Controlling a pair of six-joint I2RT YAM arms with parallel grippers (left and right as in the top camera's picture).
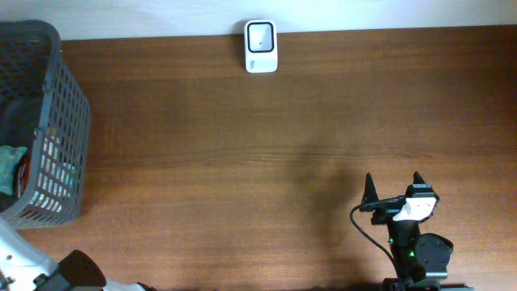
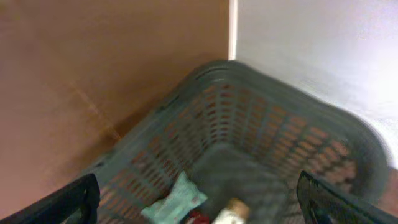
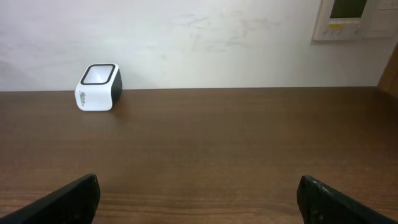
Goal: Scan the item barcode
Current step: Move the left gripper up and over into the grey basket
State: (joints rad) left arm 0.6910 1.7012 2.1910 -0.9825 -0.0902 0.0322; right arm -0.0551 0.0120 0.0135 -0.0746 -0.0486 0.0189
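Since both grippers hang wide open and empty, the left gripper (image 2: pixel 196 186), above the basket (image 2: pixel 280 93), should drop straight onto one item, say the teal packet (image 2: pixel 174 199), clear of the walls, then carry it to the scanner (image 1: pixel 261 46). Left wrist view shows the basket's contents, mostly hidden overhead. Right wrist view shows the scanner side-on, right gripper (image 3: pixel 199 183) well apart from it.

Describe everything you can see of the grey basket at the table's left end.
The basket is dark grey, plastic by its look, with slotted lattice walls, a thicker rim and rounded corners. It stands upright and open-topped on the brown table, at its left end, partly cut off by the overhead frame. Inside lie a teal packet, a red thing and a pale item, the last two too blurred to name.
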